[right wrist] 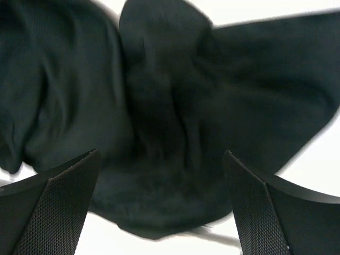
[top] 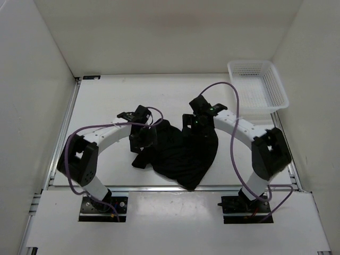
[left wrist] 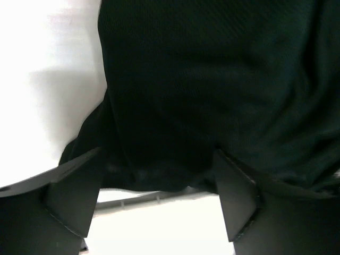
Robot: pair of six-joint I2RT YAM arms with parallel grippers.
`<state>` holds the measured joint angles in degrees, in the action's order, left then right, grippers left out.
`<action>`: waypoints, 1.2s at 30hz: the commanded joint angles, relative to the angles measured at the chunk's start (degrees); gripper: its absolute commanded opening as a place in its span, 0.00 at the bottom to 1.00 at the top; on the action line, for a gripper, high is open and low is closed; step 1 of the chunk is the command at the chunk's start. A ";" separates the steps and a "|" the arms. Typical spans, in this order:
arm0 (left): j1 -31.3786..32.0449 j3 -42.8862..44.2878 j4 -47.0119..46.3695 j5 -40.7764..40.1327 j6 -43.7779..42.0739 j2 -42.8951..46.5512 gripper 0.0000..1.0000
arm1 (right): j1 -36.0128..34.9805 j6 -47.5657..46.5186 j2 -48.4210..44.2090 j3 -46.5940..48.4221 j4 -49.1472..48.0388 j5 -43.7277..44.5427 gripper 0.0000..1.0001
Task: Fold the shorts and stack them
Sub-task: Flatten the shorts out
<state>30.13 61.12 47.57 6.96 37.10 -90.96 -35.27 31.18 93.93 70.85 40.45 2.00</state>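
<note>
The black shorts lie crumpled on the white table, between the two arms and near the front edge. My left gripper is at their left edge. In the left wrist view its jaws stand wide apart, and the shorts fill the view ahead, with their hem reaching between the fingertips. My right gripper hangs over the shorts' far right part. It is open too, and bunched cloth lies below and between its fingers. Neither gripper pinches the cloth.
A white mesh basket stands at the back right corner. White walls close in the table on three sides. A metal rail runs along the near edge just below the shorts. Purple cables loop off both arms.
</note>
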 commanded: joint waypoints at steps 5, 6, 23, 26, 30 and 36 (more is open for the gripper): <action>-1.12 -0.83 -3.80 1.48 0.25 -3.00 0.31 | 4.06 0.02 14.77 7.45 -7.22 -7.62 0.74; -1.65 -0.83 -3.80 2.09 -0.27 -2.30 0.21 | 4.06 -0.59 15.75 9.38 -7.22 -8.15 0.62; -18.79 57.16 14.84 -1.25 -6.69 4.64 0.10 | 7.49 -9.55 5.49 48.53 0.44 -6.85 0.00; -18.79 57.10 11.85 3.22 -7.40 9.02 0.10 | 7.49 -10.70 -3.20 38.28 -2.47 -3.77 0.00; -16.35 49.82 9.91 5.87 -8.01 13.95 0.10 | 7.49 -10.70 -15.59 17.53 -10.36 2.73 0.00; -10.80 20.66 5.34 6.49 -4.24 25.36 0.10 | 6.17 -2.99 -32.65 -12.52 -8.99 14.07 0.87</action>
<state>17.23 91.26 53.08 11.90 30.98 -66.89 -28.62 24.40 64.53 67.90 30.79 8.75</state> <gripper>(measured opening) 0.112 0.748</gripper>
